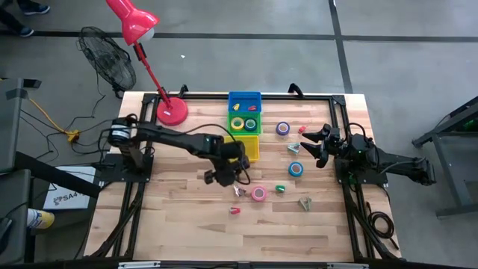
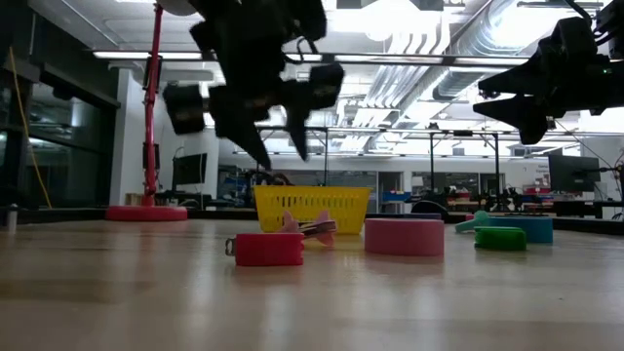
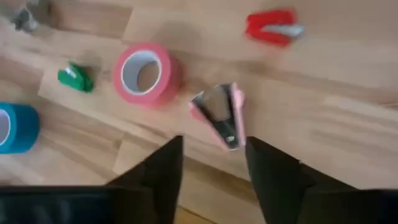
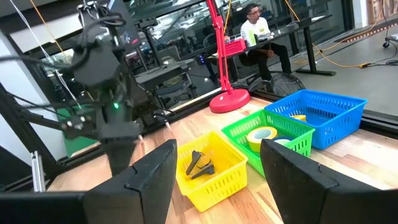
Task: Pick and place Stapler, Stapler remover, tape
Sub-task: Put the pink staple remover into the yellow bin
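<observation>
- left arm stretched way out over the middle of the tabletop, left claw [image 1: 222, 176] pointing down, hanging clear of the wood, fingers spread
- right arm parked by the right edge, right claw [image 1: 311, 144] raised, fingers apart too

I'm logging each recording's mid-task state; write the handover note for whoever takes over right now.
Left gripper: open, empty, above the pink staple remover.
Right gripper: open, empty, raised at the right edge.
Done: yellow and teal tape rolls in the green basket; a dark item in the yellow basket.
Left on the table: pink tape, blue tape, purple tape, and small red and green pieces.
</observation>
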